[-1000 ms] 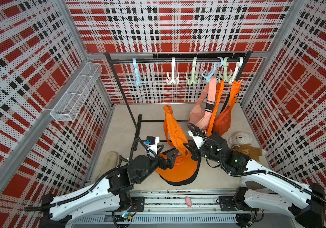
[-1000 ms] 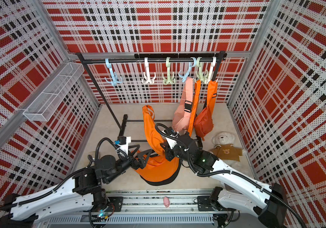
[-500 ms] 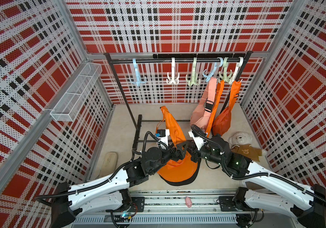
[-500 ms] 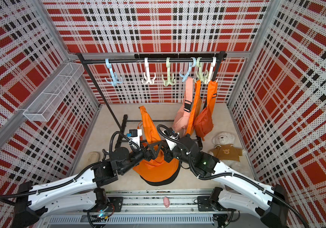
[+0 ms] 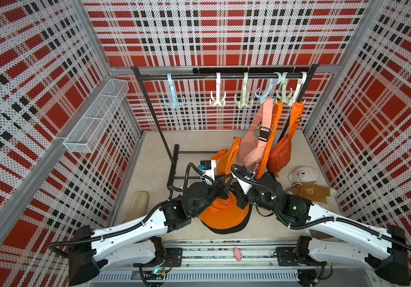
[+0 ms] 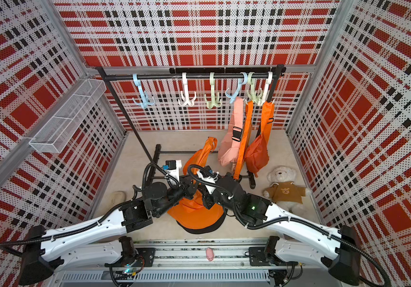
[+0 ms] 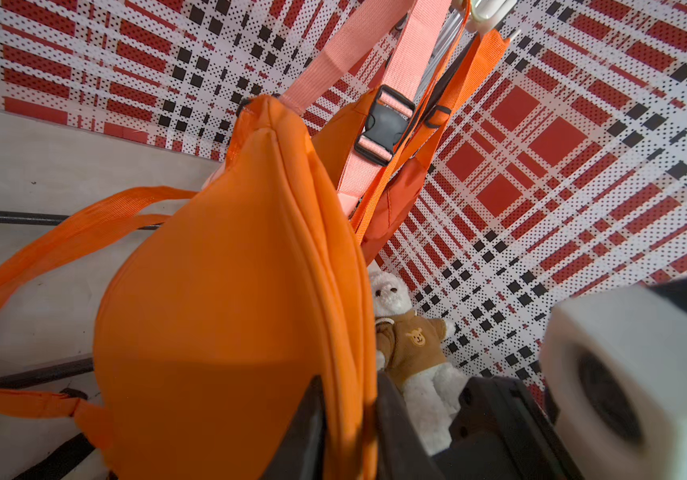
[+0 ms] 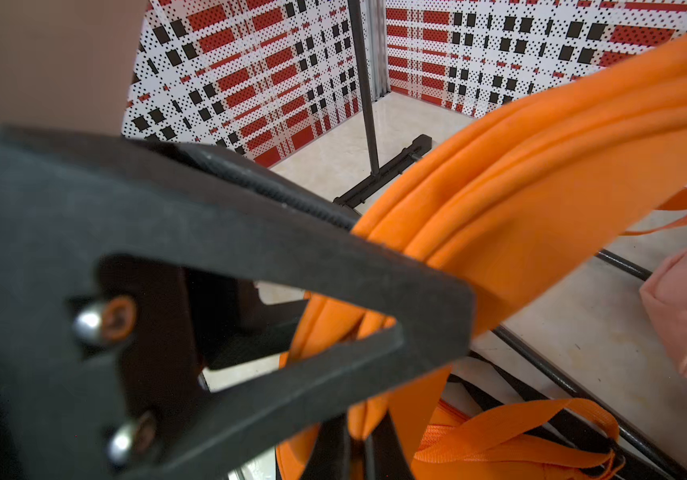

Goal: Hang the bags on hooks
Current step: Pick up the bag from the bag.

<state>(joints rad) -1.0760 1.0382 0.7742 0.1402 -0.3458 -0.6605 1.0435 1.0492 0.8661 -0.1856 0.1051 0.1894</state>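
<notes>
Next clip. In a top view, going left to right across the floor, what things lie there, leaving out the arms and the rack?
beige slipper → orange bag → teddy bear. The bags hanging from the rack overlap these, so they are left out.
</notes>
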